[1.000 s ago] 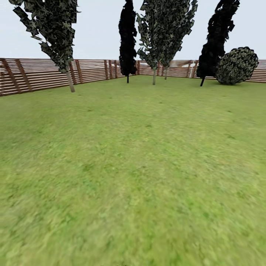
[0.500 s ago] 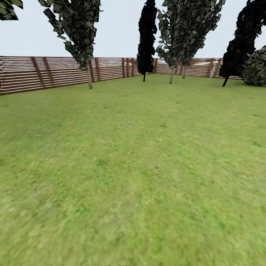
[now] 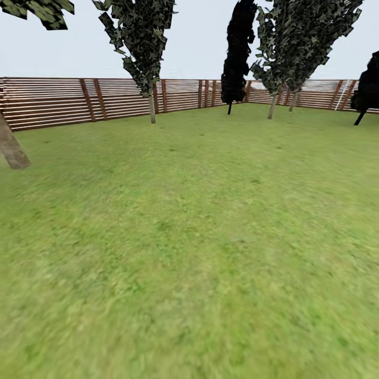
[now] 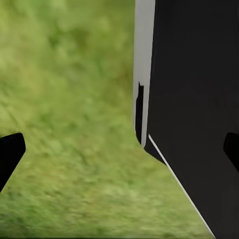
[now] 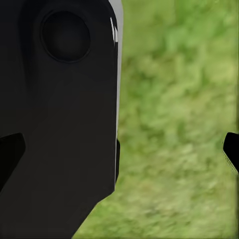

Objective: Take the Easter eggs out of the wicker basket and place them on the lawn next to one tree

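- In the head view the lawn (image 3: 200, 237) spreads wide and flat, its grass mottled and smeared into blur toward the near edge.
- A tree (image 3: 151, 102) with a pale, thin trunk stands by the slatted wooden fence (image 3: 52, 100); its dark mottled crown is cut off by the frame's upper edge.
- A second pale-trunked tree (image 3: 272, 108) stands farther right near the fence corner, its crown also cropped.
- Between them rises a narrow black tree (image 3: 237, 52), its foliage too dark to read.
- At the far left a thick leaning trunk (image 3: 11, 147) is half cut off by the frame edge; another black tree (image 3: 366, 92) is clipped at the right edge.
- Left wrist view: the left gripper (image 4: 119, 149) shows only two dark fingertips at opposite frame edges, spread wide with nothing between them but blurred grass and a dark body panel (image 4: 194, 99).
- Right wrist view: the right gripper (image 5: 119, 149) likewise stands wide and empty, its fingertips barely entering the frame; a black robot part (image 5: 59, 109) hides much of the grass.
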Robot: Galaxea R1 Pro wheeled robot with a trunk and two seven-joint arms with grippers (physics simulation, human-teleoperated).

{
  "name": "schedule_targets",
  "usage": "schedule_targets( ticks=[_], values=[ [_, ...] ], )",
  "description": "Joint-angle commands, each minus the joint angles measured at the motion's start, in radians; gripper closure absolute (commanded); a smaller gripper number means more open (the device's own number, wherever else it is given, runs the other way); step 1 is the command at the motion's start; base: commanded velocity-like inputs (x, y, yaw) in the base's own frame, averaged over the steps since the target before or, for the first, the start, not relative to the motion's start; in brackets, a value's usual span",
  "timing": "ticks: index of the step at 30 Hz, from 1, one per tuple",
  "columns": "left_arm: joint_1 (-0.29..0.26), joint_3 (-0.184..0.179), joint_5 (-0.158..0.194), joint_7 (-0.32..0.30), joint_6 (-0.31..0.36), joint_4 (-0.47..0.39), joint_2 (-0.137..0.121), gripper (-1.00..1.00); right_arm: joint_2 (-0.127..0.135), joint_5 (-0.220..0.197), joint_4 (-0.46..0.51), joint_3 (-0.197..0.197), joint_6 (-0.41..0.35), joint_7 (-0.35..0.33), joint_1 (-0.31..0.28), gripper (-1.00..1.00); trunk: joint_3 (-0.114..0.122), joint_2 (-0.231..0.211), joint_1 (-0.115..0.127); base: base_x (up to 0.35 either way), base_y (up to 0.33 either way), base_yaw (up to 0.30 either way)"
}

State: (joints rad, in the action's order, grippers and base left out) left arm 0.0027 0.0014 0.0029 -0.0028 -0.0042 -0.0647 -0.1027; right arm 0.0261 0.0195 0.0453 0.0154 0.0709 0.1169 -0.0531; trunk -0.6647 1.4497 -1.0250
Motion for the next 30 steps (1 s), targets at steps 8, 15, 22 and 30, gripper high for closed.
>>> schedule_targets(
  ticks=[8, 15, 22, 30],
  values=[
    [0.000, 0.000, 0.000, 0.000, 0.000, -0.001, 0.000, -1.00, 0.000, 0.002, -0.001, 0.002, 0.003, 0.003, 0.000, -1.00, -0.007, 0.000, 0.000, 0.000, 0.000, 0.281],
    [0.000, 0.000, 0.000, 0.000, 0.000, -0.001, 0.000, -1.00, 0.000, 0.002, -0.001, 0.001, 0.003, 0.003, 0.000, -1.00, -0.013, 0.000, 0.000, 0.000, 0.000, 0.281],
    [0.000, 0.000, 0.000, 0.000, 0.000, -0.001, 0.000, -1.00, 0.000, 0.002, -0.001, 0.002, 0.003, 0.003, 0.000, -1.00, -0.018, 0.000, 0.000, 0.000, 0.000, 0.281],
    [0.000, 0.000, 0.000, 0.000, 0.000, -0.001, 0.000, -1.00, 0.001, 0.002, -0.001, 0.002, 0.003, 0.003, 0.000, -1.00, -0.025, 0.000, 0.000, 0.000, 0.000, 0.281]
  ],
)
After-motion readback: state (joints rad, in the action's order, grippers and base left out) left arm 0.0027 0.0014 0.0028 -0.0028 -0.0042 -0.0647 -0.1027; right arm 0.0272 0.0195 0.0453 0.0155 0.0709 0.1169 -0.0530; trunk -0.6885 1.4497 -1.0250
